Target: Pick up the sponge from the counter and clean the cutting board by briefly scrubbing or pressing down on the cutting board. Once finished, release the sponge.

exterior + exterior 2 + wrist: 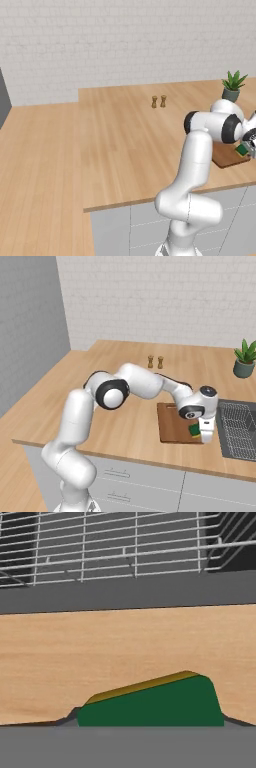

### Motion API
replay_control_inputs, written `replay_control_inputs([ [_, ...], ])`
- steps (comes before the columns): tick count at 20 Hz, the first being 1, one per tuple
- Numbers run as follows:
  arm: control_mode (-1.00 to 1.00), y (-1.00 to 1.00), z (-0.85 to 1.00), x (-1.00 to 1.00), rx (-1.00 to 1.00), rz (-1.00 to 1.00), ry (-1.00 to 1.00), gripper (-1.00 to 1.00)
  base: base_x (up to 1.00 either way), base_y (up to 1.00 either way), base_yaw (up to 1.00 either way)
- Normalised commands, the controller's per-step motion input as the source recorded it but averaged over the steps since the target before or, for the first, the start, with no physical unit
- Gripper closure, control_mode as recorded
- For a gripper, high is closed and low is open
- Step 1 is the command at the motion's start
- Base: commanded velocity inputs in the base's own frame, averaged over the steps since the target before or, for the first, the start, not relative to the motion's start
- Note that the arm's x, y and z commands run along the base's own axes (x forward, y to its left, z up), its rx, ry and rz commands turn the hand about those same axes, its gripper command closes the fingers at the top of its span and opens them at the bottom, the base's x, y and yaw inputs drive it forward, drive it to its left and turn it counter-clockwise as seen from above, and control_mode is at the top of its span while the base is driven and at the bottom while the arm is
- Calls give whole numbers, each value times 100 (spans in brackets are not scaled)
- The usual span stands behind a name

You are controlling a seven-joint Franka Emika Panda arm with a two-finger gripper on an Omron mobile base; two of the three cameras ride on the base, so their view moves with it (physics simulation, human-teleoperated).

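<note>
The fingers (201, 432) grip the sponge (150, 704), their tips mostly hidden behind it; its long axis runs across them, tilted, above the cutting board's (175, 426) edge.

White arm (80, 421), dark joints

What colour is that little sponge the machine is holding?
The sponge is dark green on one face with a yellow layer beneath, clearest in the hand view.
</note>
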Motion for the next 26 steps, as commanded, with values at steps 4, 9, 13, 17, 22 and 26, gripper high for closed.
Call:
replay_control_inputs([
  [4,-100,8,-40,0,-3,7,-2,100,0,0,0],
  [9,-100,1,-21,0,-2,11,-1,100,0,0,0],
  [13,-100,92,-82,-2,-3,14,0,100,0,0,0],
  [17,-100,100,-100,-14,-5,13,4,100,0,0,0],
  [22,-100,100,-88,-58,-5,4,7,100,0,0,0],
  [26,-100,100,-64,-92,-3,0,12,100,0,0,0],
])
